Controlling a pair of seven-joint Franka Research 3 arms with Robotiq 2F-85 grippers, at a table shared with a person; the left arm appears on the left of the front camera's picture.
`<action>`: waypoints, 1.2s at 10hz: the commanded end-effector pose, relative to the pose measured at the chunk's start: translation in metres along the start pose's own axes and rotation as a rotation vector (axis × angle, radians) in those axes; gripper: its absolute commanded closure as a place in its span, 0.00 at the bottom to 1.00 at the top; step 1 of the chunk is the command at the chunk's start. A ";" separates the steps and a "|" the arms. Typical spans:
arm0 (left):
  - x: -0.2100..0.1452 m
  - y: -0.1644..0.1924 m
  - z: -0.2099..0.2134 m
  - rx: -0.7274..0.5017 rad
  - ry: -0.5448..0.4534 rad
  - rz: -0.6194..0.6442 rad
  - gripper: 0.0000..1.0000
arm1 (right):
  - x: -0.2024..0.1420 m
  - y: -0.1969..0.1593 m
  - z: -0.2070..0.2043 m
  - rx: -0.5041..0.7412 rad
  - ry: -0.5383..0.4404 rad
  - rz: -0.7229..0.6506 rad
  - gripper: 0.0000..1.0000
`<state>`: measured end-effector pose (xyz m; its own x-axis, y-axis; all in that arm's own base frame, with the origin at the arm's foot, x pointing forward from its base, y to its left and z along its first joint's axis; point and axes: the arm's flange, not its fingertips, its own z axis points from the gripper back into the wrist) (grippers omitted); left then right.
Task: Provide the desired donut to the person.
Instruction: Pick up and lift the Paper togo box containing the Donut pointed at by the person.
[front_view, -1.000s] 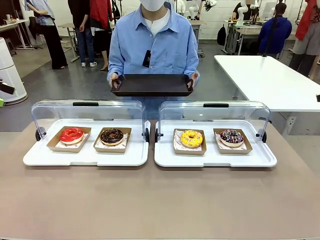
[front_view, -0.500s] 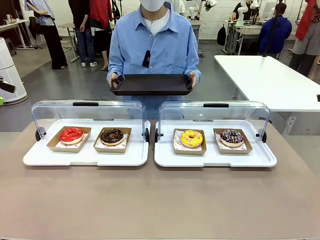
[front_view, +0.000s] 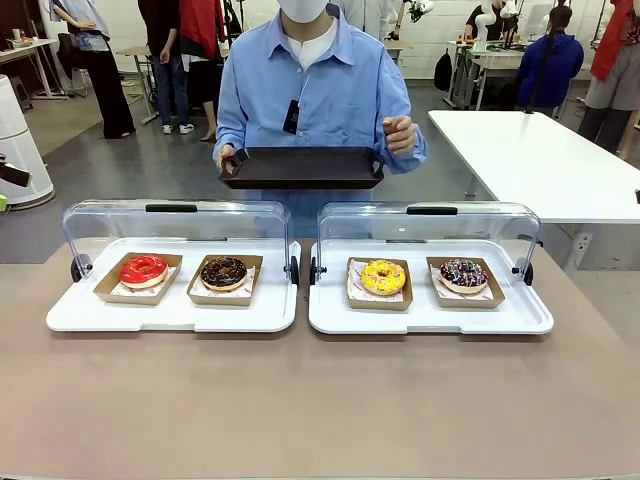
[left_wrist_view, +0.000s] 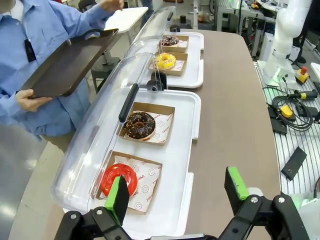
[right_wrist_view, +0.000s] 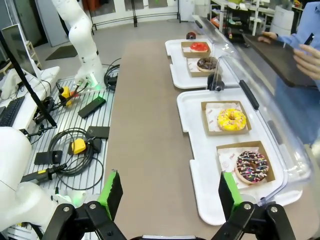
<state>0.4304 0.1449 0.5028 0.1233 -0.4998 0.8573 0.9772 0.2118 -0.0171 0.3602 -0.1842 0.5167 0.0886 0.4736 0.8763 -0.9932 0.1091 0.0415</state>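
**Item:** four ring donuts, each on paper in a shallow brown cardboard holder; which one is wanted cannot be told.
- red-glazed donut (front_view: 144, 269) and chocolate donut (front_view: 223, 271) on the left white plastic tray (front_view: 170, 315)
- yellow-iced donut (front_view: 383, 276) and dark sprinkled donut (front_view: 463, 273) on the right white plastic tray (front_view: 430, 318)

The two trays sit side by side on the brown table (front_view: 320, 400). Their clear domed covers (front_view: 175, 225) are swung back to the far side, leaving the fronts open to the robot.

**Recipient:** person in a light blue shirt (front_view: 310, 90), standing beyond the trays. One hand (front_view: 229, 160) holds a black serving tray (front_view: 302, 167) level. The other hand (front_view: 401, 133) is raised at chest height, loosely closed, aimed at no donut that can be made out.

**Left gripper** (left_wrist_view: 177, 187): fingers spread wide, empty. The red-glazed donut lies just ahead, the chocolate donut beyond it.

**Right gripper** (right_wrist_view: 170, 192): fingers spread wide, empty. The dark sprinkled donut lies just ahead, the yellow-iced donut beyond it.

**Judgement:** each arm is nearer its own pair, so the choice of arm waits on the person's indication.
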 end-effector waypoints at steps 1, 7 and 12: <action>-0.001 0.001 0.000 0.010 0.013 0.004 0.00 | -0.001 -0.001 0.000 0.003 -0.009 0.002 0.00; -0.001 0.001 0.000 0.010 0.013 0.004 0.00 | -0.001 -0.001 0.000 0.003 -0.009 0.002 0.00; -0.001 0.001 0.000 0.010 0.013 0.004 0.00 | -0.001 -0.001 0.000 0.003 -0.009 0.002 0.00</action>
<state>0.4305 0.1452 0.5025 0.1250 -0.5008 0.8565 0.9769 0.2129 -0.0180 0.3601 -0.1844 0.5168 0.0894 0.4747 0.8756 -0.9930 0.1102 0.0417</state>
